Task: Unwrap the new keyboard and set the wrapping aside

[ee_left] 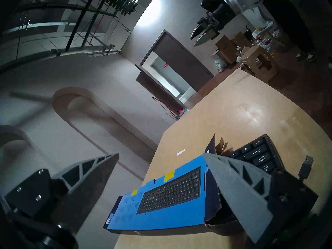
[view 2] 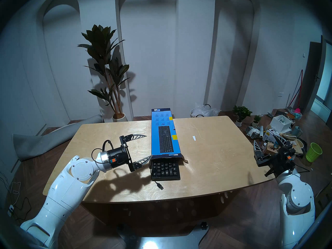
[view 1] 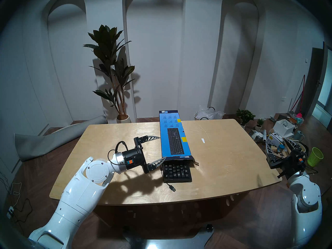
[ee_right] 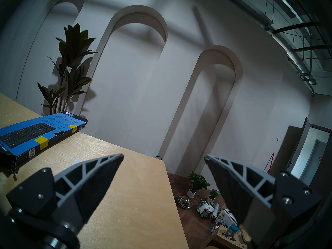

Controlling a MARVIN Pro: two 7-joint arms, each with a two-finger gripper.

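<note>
**Keyboard only partly out of its box**

From the head cameras, the blue box (view 1: 173,135) lies on the wooden table (view 1: 224,162) with its long axis running away from the robot, far end poking past the table's back edge, torn open end toward the robot. The keyboard (view 1: 177,172) sticks out of that open end along the same line; only a short stretch of keys shows, the rest is inside. Its USB plug (view 1: 172,189) lies loose on the table in front. So I judge the job barely begun: the keyboard has yet to be drawn fully clear, and the box is not set aside. The left gripper (view 1: 162,148) hangs level at the box's left side, jaws spread wide and empty, its near finger close to the open corner; whether it touches I cannot tell. The right gripper (view 1: 277,144) waits off the table's right edge, also spread and empty.

The left wrist view shows the box (ee_left: 161,212) slanting across, one finger (ee_left: 239,191) covering its torn corner, keys beyond it.

The right wrist view catches the box (ee_right: 36,133) at the far left, both fingers (ee_right: 97,185) apart with nothing between
</note>
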